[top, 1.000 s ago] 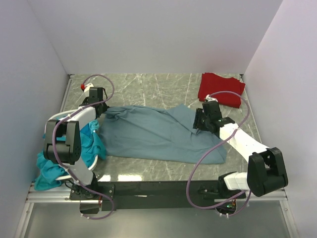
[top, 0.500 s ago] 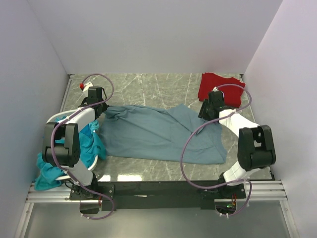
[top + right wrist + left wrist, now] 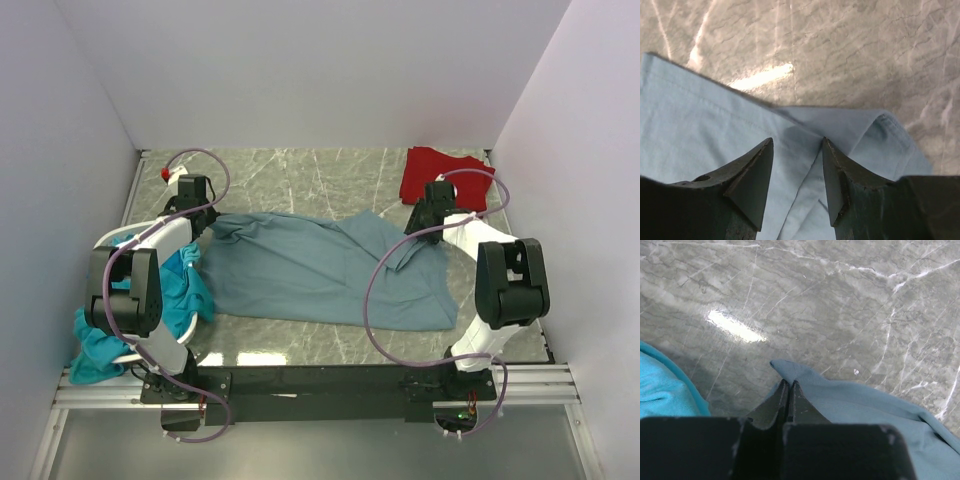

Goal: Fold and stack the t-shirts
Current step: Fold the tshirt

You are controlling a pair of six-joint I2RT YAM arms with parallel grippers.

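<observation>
A grey-blue t-shirt (image 3: 330,270) lies spread across the middle of the marble table. My left gripper (image 3: 200,215) is shut on its far left corner (image 3: 785,371) and pins it low over the table. My right gripper (image 3: 425,225) is open, its jaws set over a fold of the shirt's far right edge (image 3: 800,150). A folded red t-shirt (image 3: 445,178) lies at the far right. A turquoise t-shirt (image 3: 150,305) is bunched at the near left, and its edge shows in the left wrist view (image 3: 662,390).
White walls close in the table on the left, back and right. Bare marble (image 3: 300,175) runs along the far side behind the grey-blue shirt. Purple cables (image 3: 400,300) loop from both arms over the near part of the table.
My right gripper has moved away from me and to the right, staying by the shirt's far right edge near the red shirt. The left arm has not moved.
</observation>
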